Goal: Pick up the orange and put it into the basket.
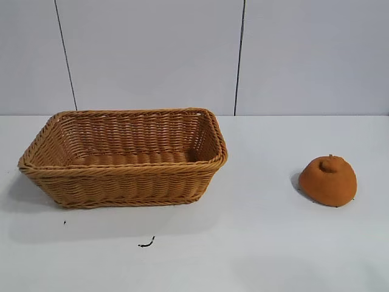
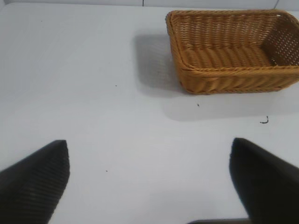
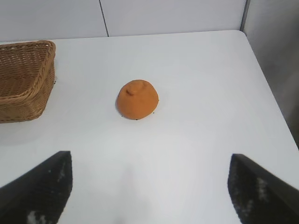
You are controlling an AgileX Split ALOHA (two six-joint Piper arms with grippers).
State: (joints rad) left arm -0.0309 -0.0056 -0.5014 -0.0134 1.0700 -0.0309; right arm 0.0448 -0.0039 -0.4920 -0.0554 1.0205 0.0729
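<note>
The orange (image 1: 328,180), a dull orange-brown dome with a small knob on top, sits on the white table at the right. It also shows in the right wrist view (image 3: 137,99). The tan wicker basket (image 1: 37,163) stands at the left, empty inside, and shows in the left wrist view (image 2: 224,70) and partly in the right wrist view (image 3: 23,100). My right gripper (image 3: 150,161) is open and empty, well short of the orange. My left gripper (image 2: 149,149) is open and empty, apart from the basket. Neither gripper shows in the exterior view.
A small dark mark (image 1: 146,244) lies on the table in front of the basket. The table's right edge (image 3: 268,93) runs past the orange, with a grey wall beyond. White wall panels stand behind the table.
</note>
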